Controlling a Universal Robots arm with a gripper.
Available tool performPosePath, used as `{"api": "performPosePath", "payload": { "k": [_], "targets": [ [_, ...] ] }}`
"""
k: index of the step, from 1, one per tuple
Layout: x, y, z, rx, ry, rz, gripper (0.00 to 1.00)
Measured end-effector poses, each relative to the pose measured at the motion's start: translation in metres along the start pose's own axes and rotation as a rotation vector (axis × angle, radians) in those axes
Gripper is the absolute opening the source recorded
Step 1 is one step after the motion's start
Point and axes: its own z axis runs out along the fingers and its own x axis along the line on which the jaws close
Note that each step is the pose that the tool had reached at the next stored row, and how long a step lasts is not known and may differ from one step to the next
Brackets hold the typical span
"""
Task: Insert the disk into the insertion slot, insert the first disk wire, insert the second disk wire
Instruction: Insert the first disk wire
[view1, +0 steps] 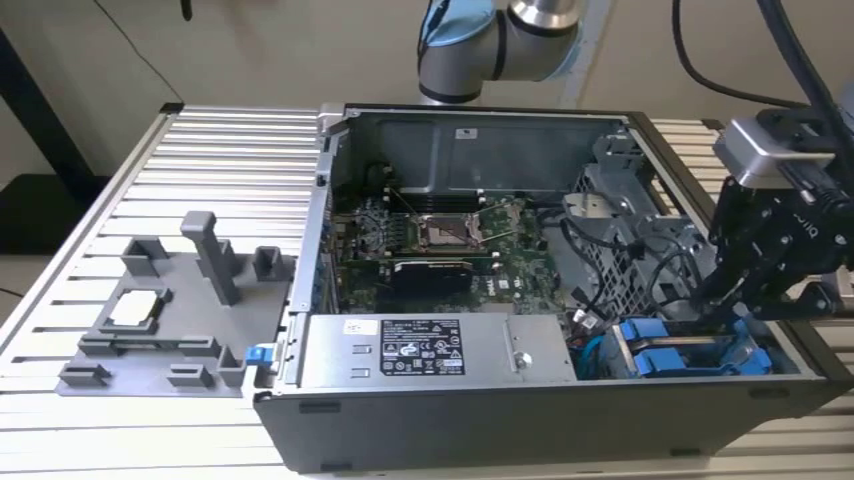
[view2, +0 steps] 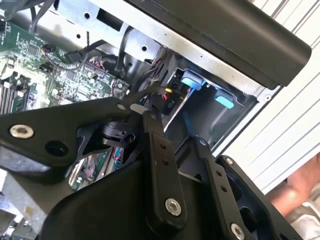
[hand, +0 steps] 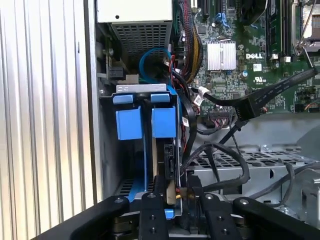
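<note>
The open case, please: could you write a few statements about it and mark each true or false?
1. The case lies open on a slatted table. True.
2. The disk lies on the table outside the case. False: it stands inside the case, in its blue carrier.
3. A grey fixture stands on the table at the exterior view's left of the case. True.
4. The end effector hangs over the fixture. False: it is by the carrier, at the exterior view's right end of the case.
</note>
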Motion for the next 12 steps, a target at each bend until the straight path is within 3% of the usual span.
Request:
{"api": "performPosePath", "payload": {
  "k": [12],
  "targets": [
    [-0.0009,0.0046,-0.0326,-0.0015,-0.0001,0.0,0.33]
  ]
}}
